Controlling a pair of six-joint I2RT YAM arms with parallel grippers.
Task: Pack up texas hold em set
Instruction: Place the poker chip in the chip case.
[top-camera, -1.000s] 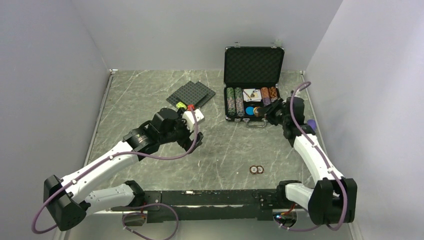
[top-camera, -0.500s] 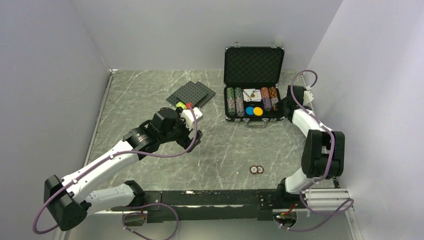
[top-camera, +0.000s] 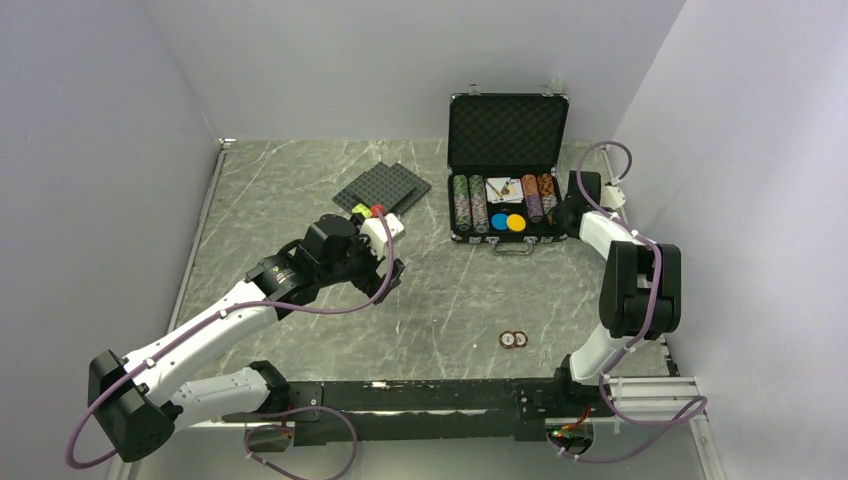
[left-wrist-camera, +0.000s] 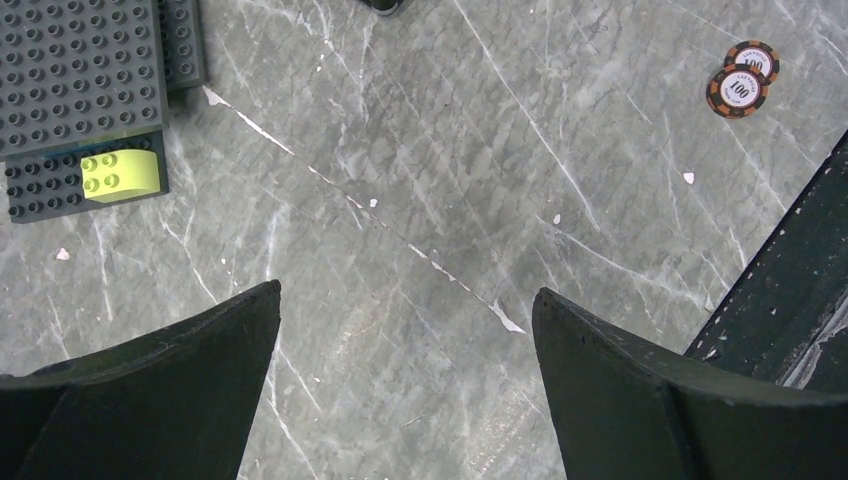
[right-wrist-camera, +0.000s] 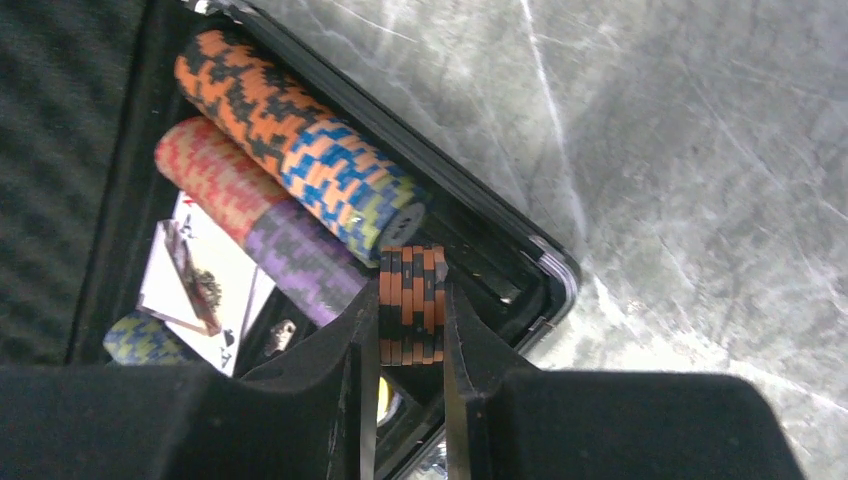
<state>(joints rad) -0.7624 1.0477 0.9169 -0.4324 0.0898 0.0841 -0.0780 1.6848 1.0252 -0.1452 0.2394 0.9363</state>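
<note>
The right gripper (right-wrist-camera: 411, 330) is clamping a short stack of orange-and-black poker chips (right-wrist-camera: 411, 290) over the right rim of the open black silver-edged briefcase (top-camera: 508, 130), upper right.
It is holding them edge-on, likely for slotting into the rightmost row, having swung over from the case's front a second ago; the left gripper (left-wrist-camera: 405, 292) is idling wide open and empty.

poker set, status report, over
Left gripper open, empty, over table. Right gripper shut on orange-black chip stack at case right end. Two loose chips on table, near edge.

Robot lab cell, plain grey walls (top-camera: 400, 60), marbled tabletop (top-camera: 450, 300)
</note>
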